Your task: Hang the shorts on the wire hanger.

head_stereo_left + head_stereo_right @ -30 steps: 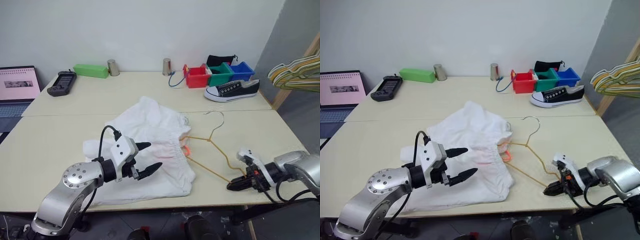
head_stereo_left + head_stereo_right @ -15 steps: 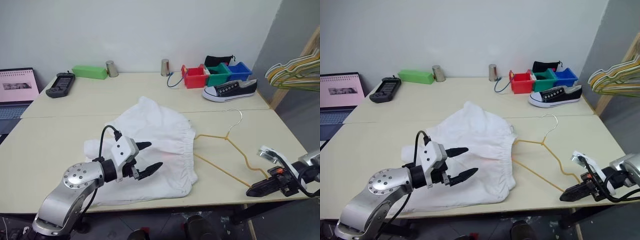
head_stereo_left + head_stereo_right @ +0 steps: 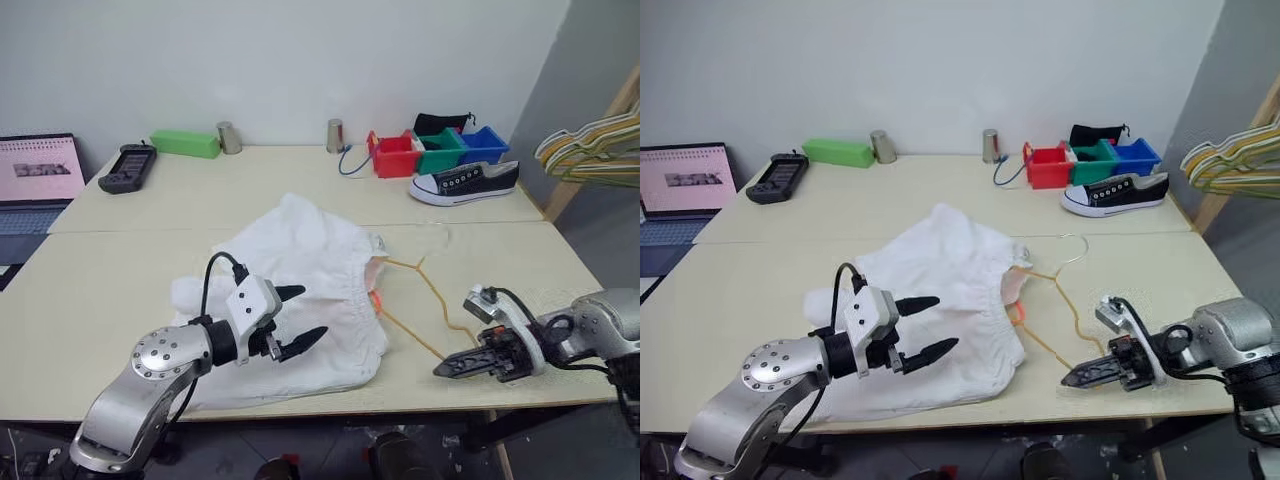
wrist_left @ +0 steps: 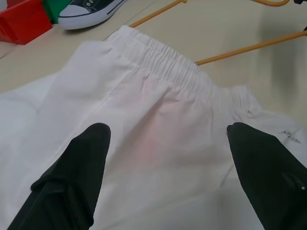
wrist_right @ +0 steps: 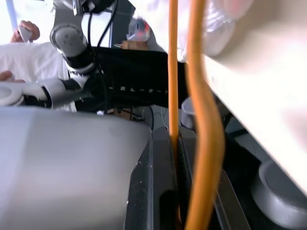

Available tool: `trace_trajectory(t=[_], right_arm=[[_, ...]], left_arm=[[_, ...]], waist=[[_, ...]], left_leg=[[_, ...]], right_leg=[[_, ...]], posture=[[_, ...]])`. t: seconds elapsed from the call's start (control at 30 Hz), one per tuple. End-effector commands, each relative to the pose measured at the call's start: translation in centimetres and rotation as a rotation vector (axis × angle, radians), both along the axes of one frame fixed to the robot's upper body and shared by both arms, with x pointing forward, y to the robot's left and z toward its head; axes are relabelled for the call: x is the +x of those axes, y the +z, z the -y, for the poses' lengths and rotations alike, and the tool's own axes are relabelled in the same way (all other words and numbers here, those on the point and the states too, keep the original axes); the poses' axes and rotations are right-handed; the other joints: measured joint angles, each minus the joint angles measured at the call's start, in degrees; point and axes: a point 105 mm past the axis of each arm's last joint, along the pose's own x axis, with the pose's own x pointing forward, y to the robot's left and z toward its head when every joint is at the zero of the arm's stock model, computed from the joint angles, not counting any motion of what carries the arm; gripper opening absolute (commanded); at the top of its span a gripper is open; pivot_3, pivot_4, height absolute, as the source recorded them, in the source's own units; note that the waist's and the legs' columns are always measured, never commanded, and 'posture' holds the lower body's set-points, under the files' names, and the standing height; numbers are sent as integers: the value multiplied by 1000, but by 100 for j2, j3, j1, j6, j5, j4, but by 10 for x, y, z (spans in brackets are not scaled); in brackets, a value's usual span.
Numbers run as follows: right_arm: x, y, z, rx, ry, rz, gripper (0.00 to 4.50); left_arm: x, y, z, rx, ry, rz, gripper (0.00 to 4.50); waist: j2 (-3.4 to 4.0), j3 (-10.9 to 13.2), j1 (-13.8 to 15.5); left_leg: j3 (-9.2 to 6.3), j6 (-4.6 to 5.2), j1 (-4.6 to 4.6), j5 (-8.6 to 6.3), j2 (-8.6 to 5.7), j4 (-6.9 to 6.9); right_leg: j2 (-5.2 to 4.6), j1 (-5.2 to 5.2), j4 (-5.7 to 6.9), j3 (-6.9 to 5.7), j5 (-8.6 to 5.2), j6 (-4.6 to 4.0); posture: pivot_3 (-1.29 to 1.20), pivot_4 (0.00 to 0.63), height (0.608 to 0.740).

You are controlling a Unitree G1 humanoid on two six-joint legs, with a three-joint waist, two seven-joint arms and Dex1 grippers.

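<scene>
**Hanger end still in the shorts, right gripper clamped on its wire**

The shorts (image 3: 300, 300) lie spread and rumpled on the near table (image 3: 110, 300), white, with a faint reddish mark by the elastic waistband and a small orange tag (image 3: 376, 300) at the waistband's edge. The left gripper (image 3: 298, 318) hovers just over the near part of the cloth, its two black fingers (image 4: 76, 182) spread wide with nothing between them; from the left wrist view the waistband runs across just ahead of the fingertips.

The wire hanger (image 3: 425, 290) is held up off the table at its near corner to the right of the shorts, its hook toward the far side and one end reaching the waistband beside the orange tag. The right gripper (image 3: 455, 366) sits near the table's front edge, pointing left toward the shorts, its fingers pinched tight on the hanger's near corner; the right wrist view shows the orange wire (image 5: 172, 96) running between the closed fingers.

Compared with half a second ago, the right gripper has swung leftward and the hanger has come with it: then too the hanger's end was in the waistband, and it is still there. The left gripper has kept its place, open as before, and the shorts lie much as they did.
</scene>
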Motion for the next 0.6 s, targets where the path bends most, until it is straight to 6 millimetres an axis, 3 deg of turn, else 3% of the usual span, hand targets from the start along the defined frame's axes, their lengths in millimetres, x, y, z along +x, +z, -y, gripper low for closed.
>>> trace_trajectory(t=[0.03, 0.4, 0.6], right_arm=[[3, -5, 2, -28, -48, 5, 0], [26, -27, 11, -110, -242, -6, 0], [38, -28, -5, -41, -293, -5, 0]], left_arm=[[3, 8, 0, 6, 2, 53, 4119], [8, 8, -1, 21, 9, 78, 4119], [10, 9, -1, 20, 13, 88, 4119]], waist=[[2, 0, 8], [4, -2, -21], [4, -4, -28]], left_leg=[[1, 0, -3, 0, -2, 1], [0, 2, 4, 1, 0, 3], [0, 3, 4, 2, 0, 7]], right_leg=[[-1, -1, -1, 2, 0, 1], [2, 1, 7, 3, 0, 1], [4, 7, 6, 5, 3, 5]], posture=[[-231, 49, 740], [-236, 48, 740], [-237, 47, 740]])
